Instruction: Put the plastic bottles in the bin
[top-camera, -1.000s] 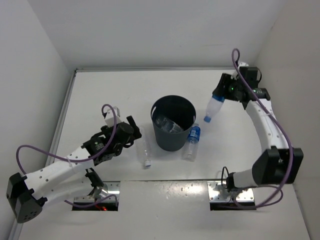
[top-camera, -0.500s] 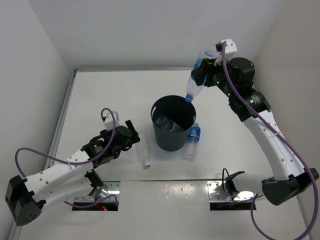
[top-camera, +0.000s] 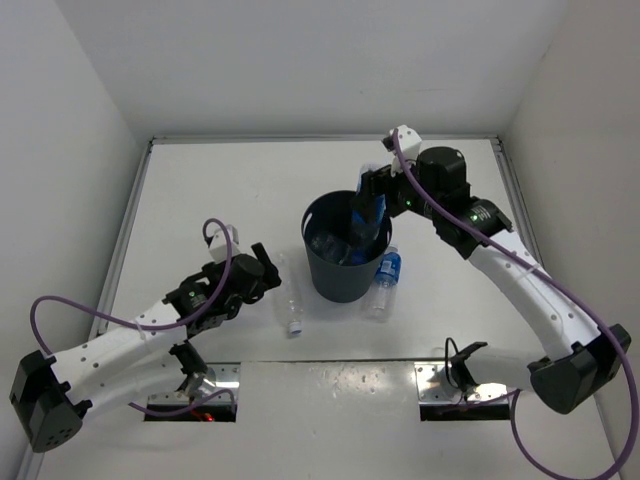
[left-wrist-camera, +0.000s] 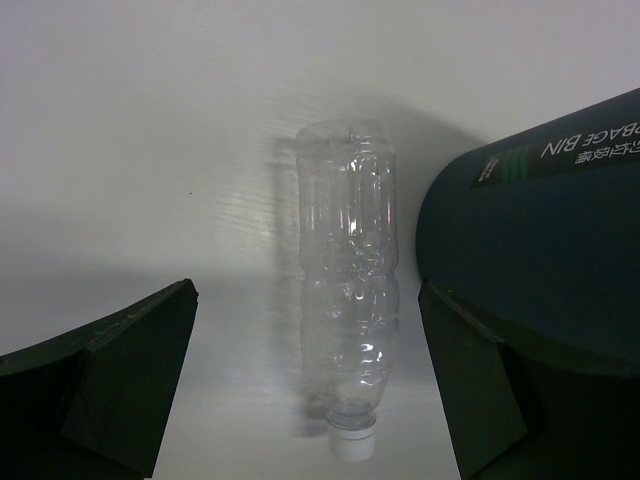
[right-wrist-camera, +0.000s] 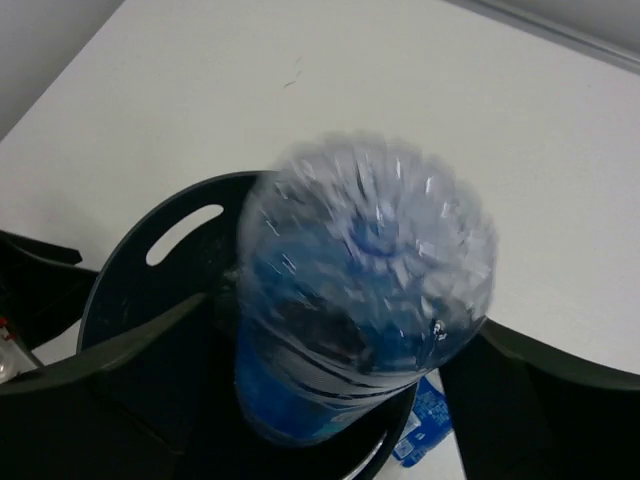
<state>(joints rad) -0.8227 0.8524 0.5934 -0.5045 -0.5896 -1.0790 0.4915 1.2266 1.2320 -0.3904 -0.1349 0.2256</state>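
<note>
The dark bin (top-camera: 340, 280) stands mid-table with a clear bottle (top-camera: 328, 247) lying inside. My right gripper (top-camera: 372, 190) hangs over its far rim, fingers spread wide. Between them a blue-labelled bottle (right-wrist-camera: 360, 300) points cap-down into the bin (right-wrist-camera: 130, 260), blurred and free of the pads. Another blue-labelled bottle (top-camera: 384, 284) lies on the table against the bin's right side. A clear white-capped bottle (left-wrist-camera: 345, 310) lies left of the bin (left-wrist-camera: 540, 230), cap toward me. My left gripper (left-wrist-camera: 307, 290) is open just short of it, one finger on each side.
White walls close in the table on the left, back and right. The left arm's purple cable (top-camera: 210, 225) loops above its wrist. Two metal base plates (top-camera: 460, 385) sit at the near edge.
The right arm swung the blue-labelled bottle from the far right over to the bin, tipped it cap-down and opened its fingers. The left arm crept slightly toward the clear bottle.
</note>
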